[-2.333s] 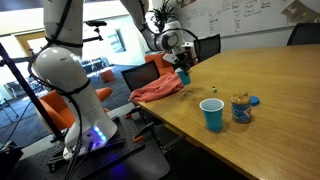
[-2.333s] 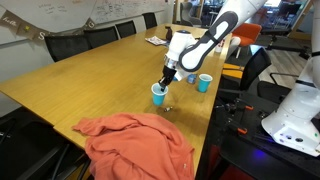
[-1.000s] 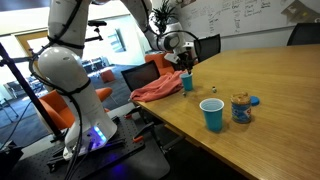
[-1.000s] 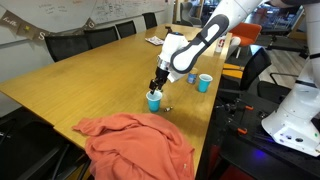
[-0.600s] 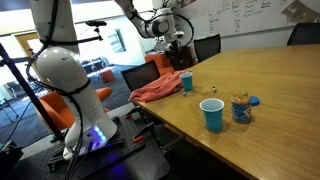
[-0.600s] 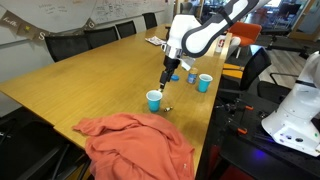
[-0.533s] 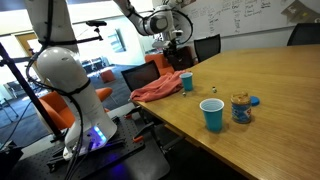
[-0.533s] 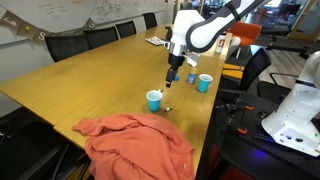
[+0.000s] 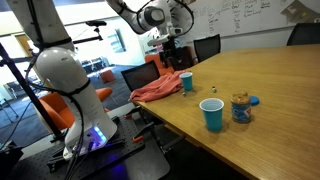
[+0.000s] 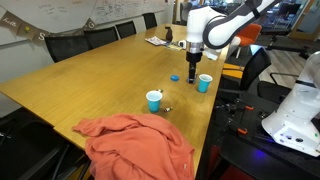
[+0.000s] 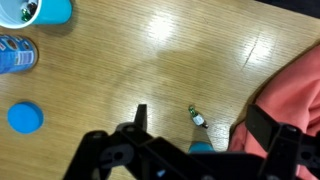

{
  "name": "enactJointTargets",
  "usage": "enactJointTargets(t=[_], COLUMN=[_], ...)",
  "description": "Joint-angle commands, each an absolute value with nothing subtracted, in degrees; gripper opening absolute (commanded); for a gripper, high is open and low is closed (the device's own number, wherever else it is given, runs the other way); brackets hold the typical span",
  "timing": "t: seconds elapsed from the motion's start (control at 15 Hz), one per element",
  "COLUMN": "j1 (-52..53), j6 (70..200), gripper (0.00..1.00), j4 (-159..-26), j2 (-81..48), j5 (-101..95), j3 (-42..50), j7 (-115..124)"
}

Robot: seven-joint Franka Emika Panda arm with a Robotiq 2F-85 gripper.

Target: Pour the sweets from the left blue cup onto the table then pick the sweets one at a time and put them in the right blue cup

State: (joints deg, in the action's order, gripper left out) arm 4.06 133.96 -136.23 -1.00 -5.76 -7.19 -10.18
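The left blue cup (image 9: pixel 186 82) (image 10: pixel 154 100) stands upright near the table (image 9: pixel 280 120) edge, beside the orange cloth. In the wrist view only a bit of it peeks out under my gripper. Two small sweets lie on the wood close to that cup. The right blue cup (image 9: pixel 212 115) (image 10: pixel 204 82) (image 11: pixel 45 10) stands further along, with green sweets showing inside. My gripper (image 9: pixel 173 57) (image 10: pixel 193 68) (image 11: pixel 205 125) hangs well above the table, open and empty, fingers (image 11: pixel 140 115) spread wide.
A crumpled orange cloth (image 9: pixel 155 90) (image 10: pixel 135 145) (image 11: pixel 295 90) drapes over the table edge next to the left cup. A clear jar (image 9: pixel 240 107) (image 11: pixel 15 55) stands by the right cup, its blue lid (image 9: pixel 254 100) (image 10: pixel 175 77) (image 11: pixel 25 118) lying loose on the wood.
My gripper opened and let go of the left blue cup, which stays upright on the table. The arm then rose and shifted sideways.
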Motion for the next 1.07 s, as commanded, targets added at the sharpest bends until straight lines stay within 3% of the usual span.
enactJointTargets(t=[0.0, 0.4, 1.0], j1=[4.6, 4.7, 1.6], j6=[133.8, 135.6, 161.2], gripper=[1.0, 1.0, 1.0], j4=[-136.2, -136.1, -136.9], j2=[-1.0, -4.6, -18.1], j5=[-5.8, -8.5, -9.0], j3=[-6.6, -6.6, -8.7], j7=[-10.2, -12.1, -27.1])
